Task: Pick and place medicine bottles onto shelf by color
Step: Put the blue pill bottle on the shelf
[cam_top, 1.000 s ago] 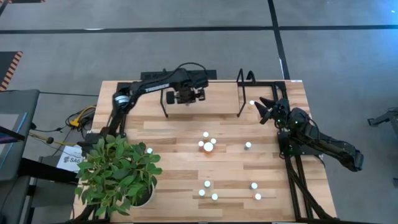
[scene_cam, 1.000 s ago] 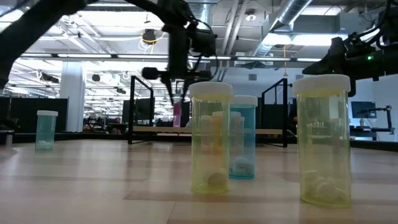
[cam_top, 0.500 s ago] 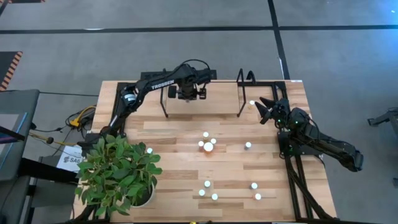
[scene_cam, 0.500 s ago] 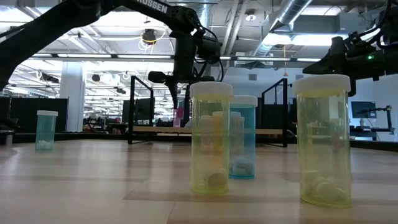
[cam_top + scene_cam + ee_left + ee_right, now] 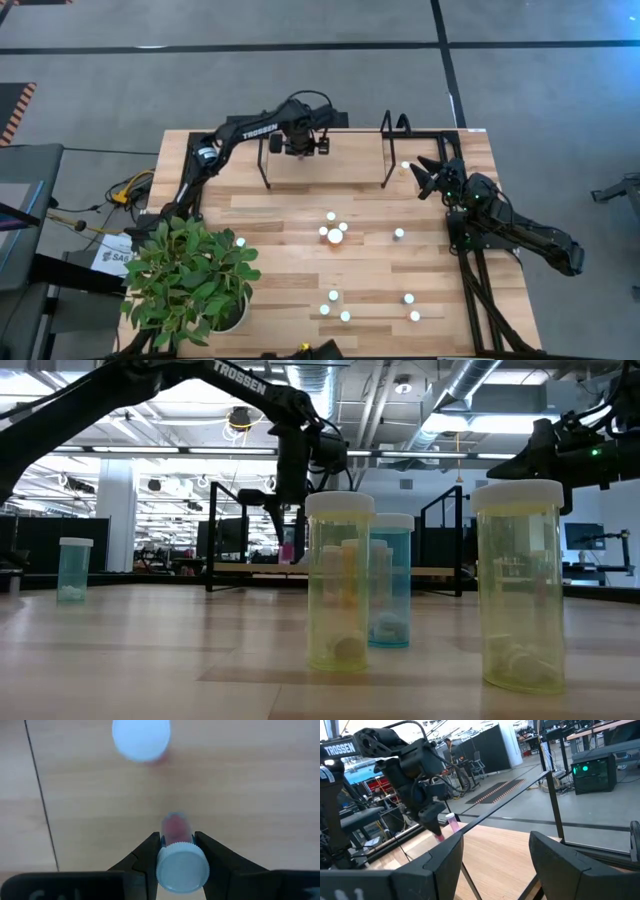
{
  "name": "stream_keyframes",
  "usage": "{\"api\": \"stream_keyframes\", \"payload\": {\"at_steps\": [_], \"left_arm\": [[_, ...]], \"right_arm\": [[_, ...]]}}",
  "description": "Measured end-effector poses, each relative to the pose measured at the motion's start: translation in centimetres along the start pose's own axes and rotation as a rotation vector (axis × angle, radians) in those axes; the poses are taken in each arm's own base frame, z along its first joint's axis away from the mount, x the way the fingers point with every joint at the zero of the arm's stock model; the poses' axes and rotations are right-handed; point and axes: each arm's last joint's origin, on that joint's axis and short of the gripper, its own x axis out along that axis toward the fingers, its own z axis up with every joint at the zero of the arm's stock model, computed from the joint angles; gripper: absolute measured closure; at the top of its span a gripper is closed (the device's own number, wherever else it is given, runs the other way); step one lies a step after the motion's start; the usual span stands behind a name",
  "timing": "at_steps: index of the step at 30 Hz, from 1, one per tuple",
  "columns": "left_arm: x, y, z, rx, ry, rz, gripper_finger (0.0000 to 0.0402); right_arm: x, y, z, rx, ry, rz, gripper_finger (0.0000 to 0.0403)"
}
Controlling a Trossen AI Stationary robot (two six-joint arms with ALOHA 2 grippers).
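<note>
My left gripper hangs over the shelf at the table's far edge, shut on a small pink bottle with a pale cap. It also shows in the right wrist view. Below the gripper another pale-capped pink bottle stands upright on light wood. Several more capped bottles stand on the tabletop: a cluster around a larger orange one and a group near the front. My right gripper waits open at the table's right side, holding nothing. My left gripper pinches the pink bottle between its two fingers, on the sides of its body just under the cap. The fingers point down from above. The bottle hangs about upright, cap up, lifted clear of the wood below.
A potted plant fills the near left corner. The shelf's thin black bar runs beside the held bottle. Yellowish bottles and a teal one stand close to the low camera; another teal one stands left.
My left gripper has carried the pink bottle toward the table's far edge, over the shelf, sinking a little and rolling about its downward axis. It stays shut on the bottle, which remains clear of the wood.
</note>
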Motion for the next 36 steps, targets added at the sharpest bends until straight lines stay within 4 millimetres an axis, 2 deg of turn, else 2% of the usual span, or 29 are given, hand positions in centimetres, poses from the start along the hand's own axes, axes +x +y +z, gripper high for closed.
{"api": "stream_keyframes", "payload": {"at_steps": [5,13,31,36], "left_arm": [[0.1,0.2,0.6,-0.016,-0.009,-0.016,0.0307],[1.0,0.0,0.2,0.005,0.019,0.028,0.0307],[1.3,0.4,1.0,-0.041,0.019,0.026,0.0307],[1.6,0.4,1.2,-0.047,0.010,0.028,0.0284]], "right_arm": [[0.0,0.0,0.0,0.000,0.000,0.000,0.0154],[0.0,0.0,0.0,0.000,0.000,0.000,0.0154],[0.0,0.0,0.0,0.000,0.000,0.000,0.0154],[0.0,0.0,0.0,0.000,0.000,0.000,0.0154]]}}
